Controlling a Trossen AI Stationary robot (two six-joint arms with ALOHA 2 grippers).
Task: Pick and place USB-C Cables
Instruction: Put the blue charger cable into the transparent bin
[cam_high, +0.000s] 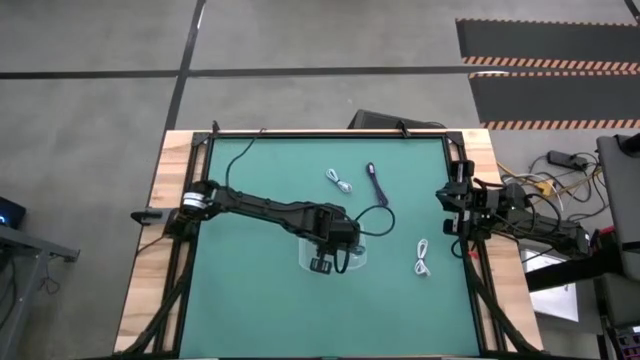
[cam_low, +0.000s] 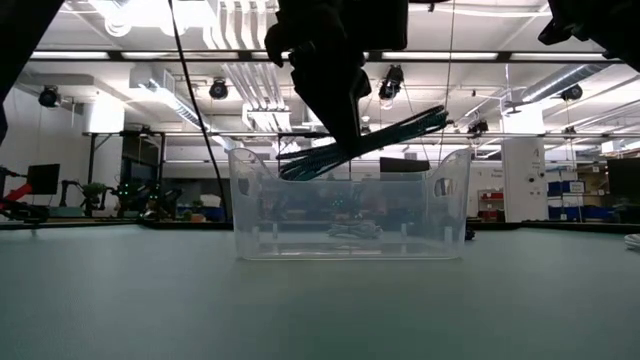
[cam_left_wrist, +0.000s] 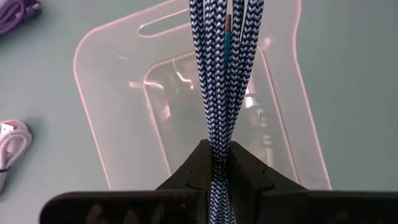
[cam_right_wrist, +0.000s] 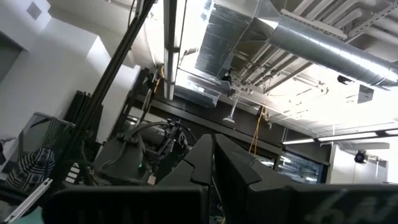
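Left claw (cam_left_wrist: 219, 163) clamped on blue-and-white braided cable (cam_left_wrist: 224, 74), several strands bunched together, zigzag weave, teal plug tip showing among them. You see it held above clear tray (cam_left_wrist: 118, 124) near table (cam_high: 260, 310) centre; in low view strands jut sideways over tray rim. Nothing lies inside tray (cam_low: 350, 232). Loose on mat: white cable (cam_high: 422, 258) right of tray, light cable (cam_high: 340, 181) and dark cable (cam_high: 374, 184) beyond it. Right claw (cam_high: 449, 208) closed, empty, parked at table's right edge.
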